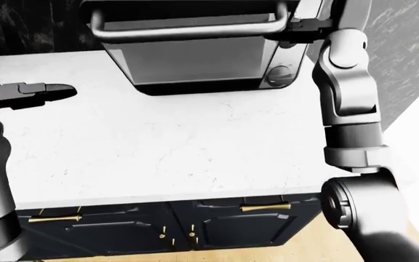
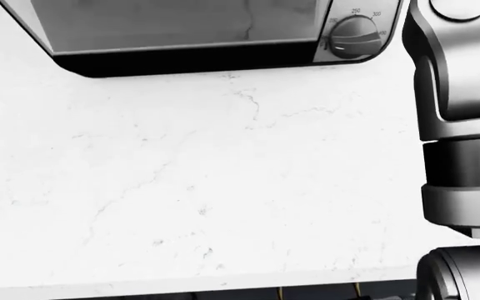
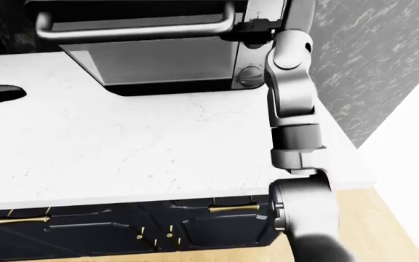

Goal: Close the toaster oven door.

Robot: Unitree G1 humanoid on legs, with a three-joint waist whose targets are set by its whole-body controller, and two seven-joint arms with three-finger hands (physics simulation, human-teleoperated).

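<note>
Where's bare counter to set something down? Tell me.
The white counter is bare between the toaster oven and the cabinet edge, from the left robot hand across to the right arm. Crowded only along the oven.

Toaster oven [image 1: 195, 60] on counter [image 1: 166, 153]

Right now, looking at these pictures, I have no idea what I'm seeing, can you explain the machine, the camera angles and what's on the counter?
This is a simulated humanoid robot, seen from cameras on its own head, so you look out over its arms. The head view looks steeply down; the two eye views show more. A toaster oven stands on a white marble counter above dark cabinets. The right hand reaches up to the right end of the oven door handle; whether the fingers grip it cannot be told. The door looks nearly upright. The left hand hovers at the left, holding nothing. A round dial sits at the oven's lower right.
</note>
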